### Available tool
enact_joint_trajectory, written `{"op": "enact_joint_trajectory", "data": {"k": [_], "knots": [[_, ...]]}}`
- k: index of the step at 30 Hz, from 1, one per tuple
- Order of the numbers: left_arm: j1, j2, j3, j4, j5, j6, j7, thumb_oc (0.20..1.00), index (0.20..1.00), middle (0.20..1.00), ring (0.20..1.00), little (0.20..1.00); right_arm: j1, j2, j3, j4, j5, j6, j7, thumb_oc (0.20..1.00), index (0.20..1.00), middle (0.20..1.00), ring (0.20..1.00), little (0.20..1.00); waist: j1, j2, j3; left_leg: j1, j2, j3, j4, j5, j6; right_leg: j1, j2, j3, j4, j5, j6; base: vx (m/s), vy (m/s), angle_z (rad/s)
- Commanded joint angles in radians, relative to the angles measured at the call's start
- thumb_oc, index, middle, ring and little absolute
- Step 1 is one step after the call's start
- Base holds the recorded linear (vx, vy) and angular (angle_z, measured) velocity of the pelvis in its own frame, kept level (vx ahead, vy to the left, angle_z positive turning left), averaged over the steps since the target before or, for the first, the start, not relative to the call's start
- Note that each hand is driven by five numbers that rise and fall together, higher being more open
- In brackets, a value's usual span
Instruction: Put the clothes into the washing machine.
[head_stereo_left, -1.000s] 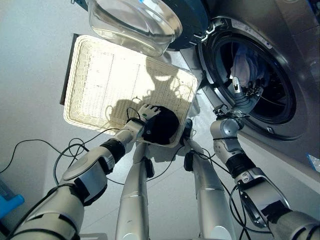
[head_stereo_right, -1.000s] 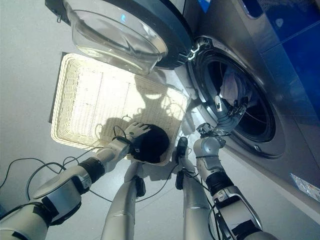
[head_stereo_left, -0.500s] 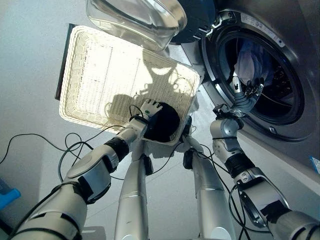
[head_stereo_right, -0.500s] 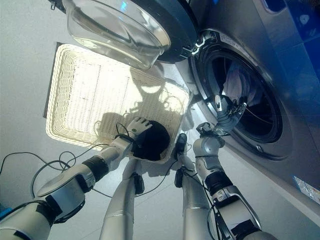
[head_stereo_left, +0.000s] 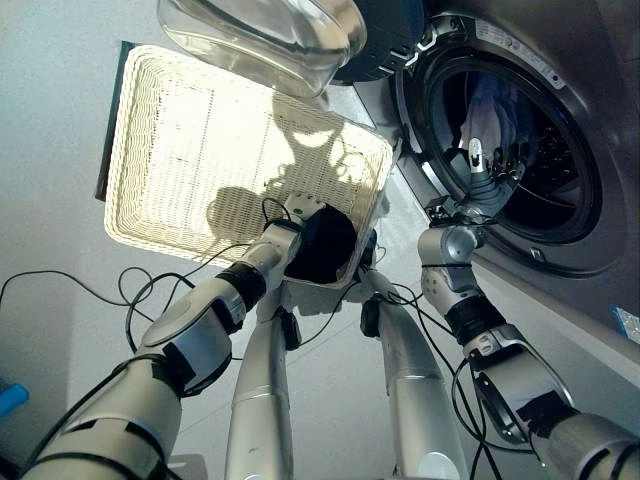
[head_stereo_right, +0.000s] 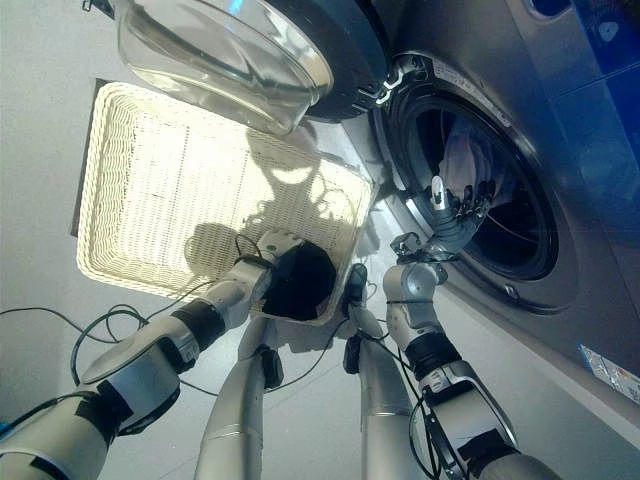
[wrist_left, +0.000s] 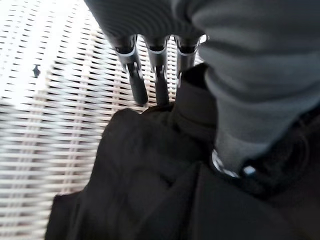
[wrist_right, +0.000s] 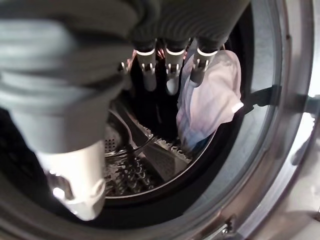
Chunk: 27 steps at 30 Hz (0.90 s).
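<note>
The washing machine stands with its door swung open, and a pale garment already lies inside the drum. The wicker basket is beside it. A black garment lies in the basket's near corner. The left hand rests on it, fingers straight, touching its edge. The right hand is at the drum mouth, fingers relaxed, holding nothing. I judge that the left hand is nearer.

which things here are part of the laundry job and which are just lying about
Part of the job:
- black garment under the left hand
- white wicker basket
- silver washing machine drum, pale cloth inside
- right hand at the opening

Lying about:
- blue object on the floor
</note>
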Motion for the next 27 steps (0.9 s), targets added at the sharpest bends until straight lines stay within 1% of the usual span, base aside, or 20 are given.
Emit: {"op": "enact_joint_trajectory", "data": {"k": [1, 4, 5, 6, 7, 8, 10, 11, 13, 14, 17, 18, 21, 22, 23, 24, 25, 26, 27], "knots": [[0.07, -0.054, -0.001, 0.078, -0.049, -0.017, -0.023, 0.2, 0.2, 0.2, 0.2, 0.2, 0.006, -0.009, -0.062, -0.065, 0.03, -0.062, 0.022, 1.0, 1.0, 1.0, 1.0, 1.0, 0.031, -0.031, -0.018, 0.038, -0.028, 0.06, 0.005, -0.042, -0.064, -0.002, 0.023, 0.024, -0.022, 0.13, 0.15, 0.0, 0.0, 0.0], [0.062, -0.05, 0.0, 0.089, -0.055, -0.022, -0.01, 0.2, 0.2, 0.2, 0.2, 0.2, -0.004, -0.015, -0.064, -0.057, 0.043, -0.068, 0.034, 1.0, 1.0, 1.0, 1.0, 1.0, 0.032, -0.031, -0.018, 0.033, -0.028, 0.058, 0.008, -0.037, -0.064, -0.004, 0.024, 0.022, -0.022, 0.131, 0.146, -0.03, -0.006, -0.04], [0.068, -0.048, 0.0, 0.092, -0.054, -0.027, -0.002, 0.2, 0.2, 0.2, 0.2, 0.2, 0.0, -0.017, -0.063, -0.055, 0.055, -0.067, 0.039, 1.0, 1.0, 1.0, 1.0, 1.0, 0.033, -0.03, -0.018, 0.047, -0.03, 0.053, 0.01, -0.045, -0.066, 0.009, 0.025, 0.024, -0.019, 0.123, 0.146, -0.02, -0.009, -0.05], [0.061, -0.045, 0.001, 0.093, -0.054, -0.029, 0.0, 0.2, 0.2, 0.2, 0.2, 0.2, -0.006, -0.019, -0.064, -0.054, 0.056, -0.066, 0.04, 1.0, 1.0, 1.0, 1.0, 1.0, 0.033, -0.03, -0.018, 0.038, -0.03, 0.053, 0.01, -0.038, -0.065, 0.001, 0.025, 0.024, -0.021, 0.129, 0.144, -0.04, -0.021, -0.07], [0.061, -0.04, 0.005, 0.098, -0.041, -0.055, 0.016, 0.2, 0.2, 0.2, 0.2, 0.2, -0.012, -0.02, -0.068, -0.049, 0.068, -0.065, 0.046, 1.0, 1.0, 1.0, 1.0, 1.0, 0.037, -0.027, -0.018, 0.049, -0.032, 0.046, 0.011, -0.042, -0.065, 0.01, 0.025, 0.026, -0.018, 0.124, 0.142, -0.03, -0.017, -0.07], [0.067, -0.041, 0.005, 0.098, -0.036, -0.058, 0.02, 0.2, 0.2, 0.2, 0.2, 0.2, -0.007, -0.019, -0.067, -0.048, 0.068, -0.067, 0.047, 1.0, 1.0, 1.0, 1.0, 1.0, 0.038, -0.026, -0.018, 0.059, -0.033, 0.045, 0.012, -0.048, -0.066, 0.02, 0.024, 0.026, -0.016, 0.116, 0.143, -0.02, -0.017, -0.08], [0.062, -0.034, 0.005, 0.099, -0.035, -0.077, 0.041, 0.2, 0.2, 0.2, 0.2, 0.2, -0.016, -0.021, -0.071, -0.041, 0.07, -0.07, 0.05, 1.0, 1.0, 1.0, 1.0, 1.0, 0.043, -0.024, -0.018, 0.06, -0.033, 0.043, 0.013, -0.044, -0.065, 0.022, 0.023, 0.021, -0.014, 0.116, 0.138, -0.03, 0.001, -0.06], [0.068, -0.035, 0.003, 0.1, -0.035, -0.08, 0.044, 0.2, 0.2, 0.2, 0.2, 0.2, -0.011, -0.02, -0.07, -0.038, 0.074, -0.07, 0.051, 1.0, 1.0, 1.0, 1.0, 1.0, 0.044, -0.024, -0.018, 0.072, -0.033, 0.042, 0.013, -0.051, -0.066, 0.034, 0.023, 0.02, -0.011, 0.108, 0.14, -0.03, 0.002, -0.03], [0.065, -0.032, 0.006, 0.103, -0.034, -0.086, 0.053, 0.2, 0.2, 0.2, 0.2, 0.2, -0.016, -0.023, -0.074, -0.034, 0.083, -0.069, 0.059, 1.0, 1.0, 1.0, 1.0, 1.0, 0.046, -0.023, -0.018, 0.071, -0.033, 0.04, 0.013, -0.046, -0.066, 0.033, 0.023, 0.019, -0.011, 0.109, 0.136, 0.0, 0.0, 0.0], [0.074, -0.03, 0.008, 0.101, -0.037, -0.091, 0.057, 0.2, 0.2, 0.2, 0.2, 0.2, -0.008, -0.023, -0.075, -0.029, 0.086, -0.07, 0.066, 1.0, 1.0, 1.0, 1.0, 1.0, 0.047, -0.022, -0.018, 0.087, -0.034, 0.035, 0.015, -0.055, -0.067, 0.047, 0.023, 0.019, -0.006, 0.099, 0.137, 0.0, 0.0, 0.0], [0.069, -0.028, 0.009, 0.101, -0.038, -0.091, 0.059, 0.2, 0.2, 0.2, 0.2, 0.2, -0.013, -0.023, -0.076, -0.028, 0.086, -0.07, 0.067, 1.0, 1.0, 1.0, 1.0, 1.0, 0.048, -0.022, -0.018, 0.08, -0.034, 0.034, 0.016, -0.049, -0.066, 0.041, 0.023, 0.02, -0.007, 0.104, 0.135, -0.01, -0.005, -0.01], [0.077, -0.025, 0.019, 0.104, -0.057, -0.1, 0.101, 0.2, 0.2, 0.2, 0.2, 0.2, -0.012, -0.021, -0.074, -0.018, 0.084, -0.068, 0.058, 1.0, 1.0, 1.0, 1.0, 1.0, 0.055, -0.02, -0.018, 0.101, -0.036, 0.026, 0.021, -0.056, -0.063, 0.059, 0.021, 0.017, 0.004, 0.093, 0.13, -0.02, -0.014, -0.03], [0.094, -0.021, 0.033, 0.11, -0.118, -0.11, 0.166, 0.2, 0.2, 0.2, 0.2, 0.2, -0.001, -0.025, -0.07, -0.011, 0.095, -0.064, 0.066, 1.0, 1.0, 1.0, 1.0, 1.0, 0.063, -0.017, -0.018, 0.13, -0.039, 0.016, 0.032, -0.071, -0.059, 0.085, 0.019, 0.016, 0.025, 0.07, 0.128, -0.01, -0.005, -0.01], [0.094, -0.021, 0.033, 0.11, -0.118, -0.11, 0.166, 0.2, 0.2, 0.2, 0.2, 0.2, -0.001, -0.025, -0.07, -0.011, 0.095, -0.064, 0.066, 1.0, 1.0, 1.0, 1.0, 1.0, 0.063, -0.017, -0.018, 0.13, -0.039, 0.016, 0.032, -0.071, -0.059, 0.085, 0.019, 0.016, 0.025, 0.07, 0.128, 0.0, 0.0, 0.0], [0.108, -0.013, 0.06, 0.108, -0.198, -0.122, 0.239, 0.2, 0.2, 0.2, 0.2, 0.2, 0.005, -0.028, -0.066, -0.012, 0.081, -0.058, 0.057, 1.0, 1.0, 1.0, 1.0, 1.0, 0.07, -0.015, -0.018, 0.149, -0.04, 0.01, 0.035, -0.075, -0.057, 0.105, 0.018, 0.014, 0.035, 0.055, 0.124, 0.0, 0.0, 0.0], [0.116, -0.006, 0.086, 0.111, -0.247, -0.148, 0.292, 0.2, 0.2, 0.2, 0.2, 0.2, 0.009, -0.033, -0.062, -0.015, 0.056, -0.048, 0.044, 1.0, 1.0, 1.0, 1.0, 1.0, 0.076, -0.011, -0.018, 0.166, -0.041, 0.007, 0.035, -0.075, -0.056, 0.12, 0.016, 0.011, 0.044, 0.045, 0.122, 0.0, 0.0, 0.0], [0.113, -0.003, 0.093, 0.111, -0.254, -0.151, 0.299, 0.2, 0.2, 0.2, 0.2, 0.2, 0.004, -0.034, -0.063, -0.017, 0.05, -0.044, 0.04, 1.0, 1.0, 1.0, 1.0, 1.0, 0.077, -0.01, -0.018, 0.16, -0.041, 0.006, 0.034, -0.069, -0.055, 0.116, 0.017, 0.01, 0.042, 0.05, 0.12, 0.0, 0.0, 0.0], [0.126, 0.002, 0.113, 0.108, -0.302, -0.17, 0.339, 0.2, 0.2, 0.2, 0.2, 0.2, 0.012, -0.037, -0.06, -0.023, 0.032, -0.036, 0.03, 1.0, 1.0, 1.0, 1.0, 1.0, 0.081, -0.007, -0.018, 0.178, -0.042, 0.005, 0.035, -0.076, -0.056, 0.133, 0.014, 0.008, 0.048, 0.037, 0.12, 0.0, 0.0, 0.0], [0.13, 0.006, 0.124, 0.106, -0.33, -0.181, 0.357, 0.2, 0.2, 0.2, 0.2, 0.2, 0.014, -0.04, -0.059, -0.027, 0.025, -0.025, 0.031, 1.0, 1.0, 1.0, 1.0, 1.0, 0.083, -0.005, -0.018, 0.183, -0.043, 0.004, 0.034, -0.076, -0.056, 0.138, 0.013, 0.007, 0.051, 0.033, 0.119, 0.0, 0.0, 0.0]]}}
